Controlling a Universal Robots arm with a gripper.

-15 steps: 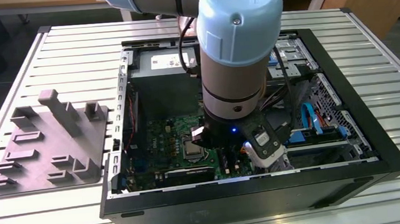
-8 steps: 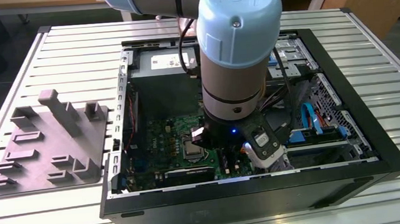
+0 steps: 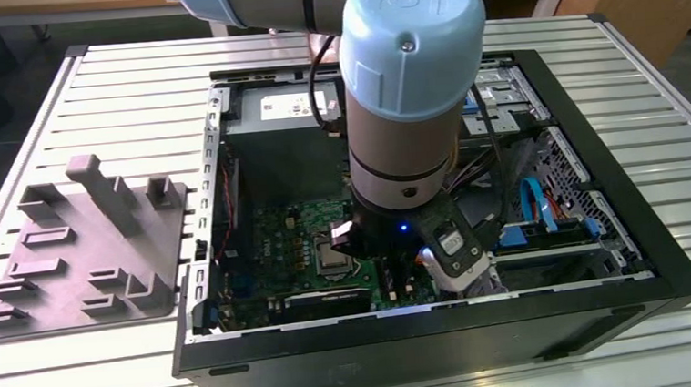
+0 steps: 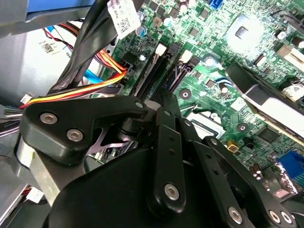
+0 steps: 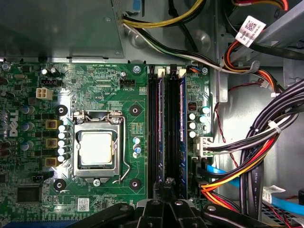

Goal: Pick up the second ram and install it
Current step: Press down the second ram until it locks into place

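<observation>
With the gripper [image 5: 164, 199] down over the motherboard's [image 5: 95, 85] slot rails, second ram [image 5: 182, 128] looks seated in its slot. Fingers appear closed, holding nothing; press evenly, squarely, until both latches lock.

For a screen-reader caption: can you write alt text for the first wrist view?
Black robot pincer poised over long black memory slot rails on a green motherboard, beside a silver square processor socket. Bundled red, yellow and black cables run alongside the board.
</observation>
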